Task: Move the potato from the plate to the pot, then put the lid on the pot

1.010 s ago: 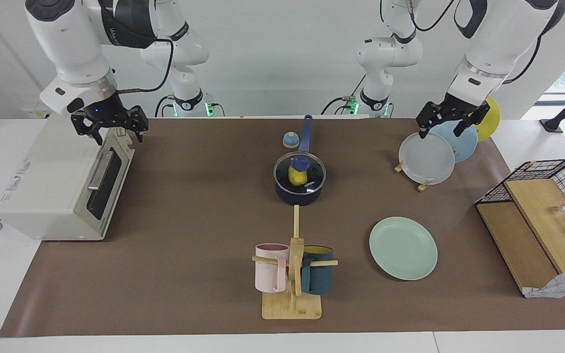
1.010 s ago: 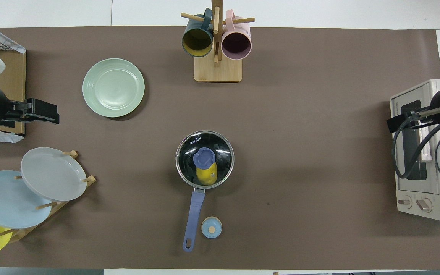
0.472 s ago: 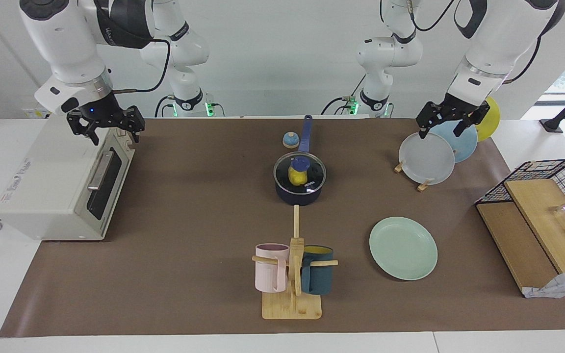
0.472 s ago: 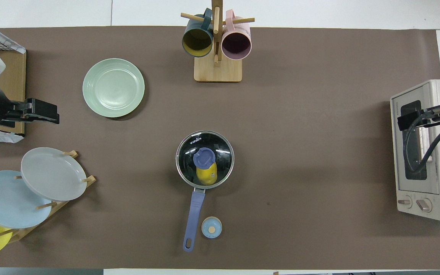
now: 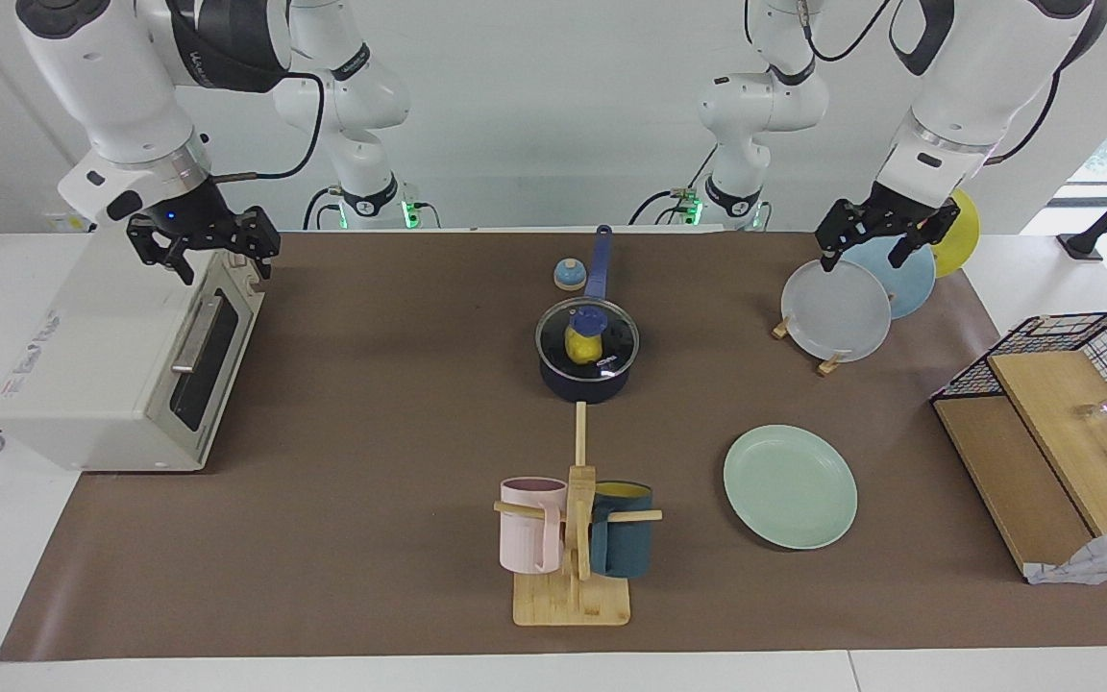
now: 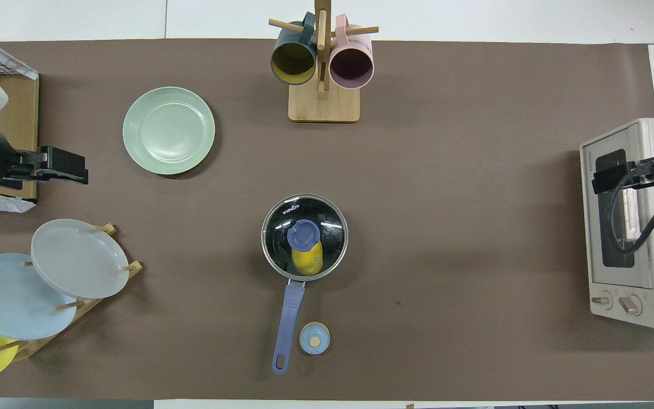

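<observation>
The dark navy pot (image 5: 584, 384) stands mid-table with its blue handle (image 6: 287, 318) pointing toward the robots. The clear glass lid (image 5: 614, 332) with a blue knob sits on it. Through the glass the yellow potato (image 5: 580, 346) shows inside the pot (image 6: 306, 260). The mint-green plate (image 5: 790, 486) lies bare, farther from the robots than the pot and toward the left arm's end (image 6: 168, 130). My left gripper (image 5: 863, 259) hangs open over the plate rack, holding nothing. My right gripper (image 5: 227, 272) hangs open over the toaster oven, also holding nothing.
A toaster oven (image 5: 121, 356) stands at the right arm's end. A rack of grey, blue and yellow plates (image 5: 837, 309) and a wire basket with wooden boards (image 5: 1063, 404) are at the left arm's end. A mug tree (image 5: 573, 538) stands farther out; a small bell (image 5: 569, 275) lies beside the pot handle.
My right gripper has drifted slightly farther toward the right arm's end, over the toaster oven. The left arm, pot, lid and potato have not moved.
</observation>
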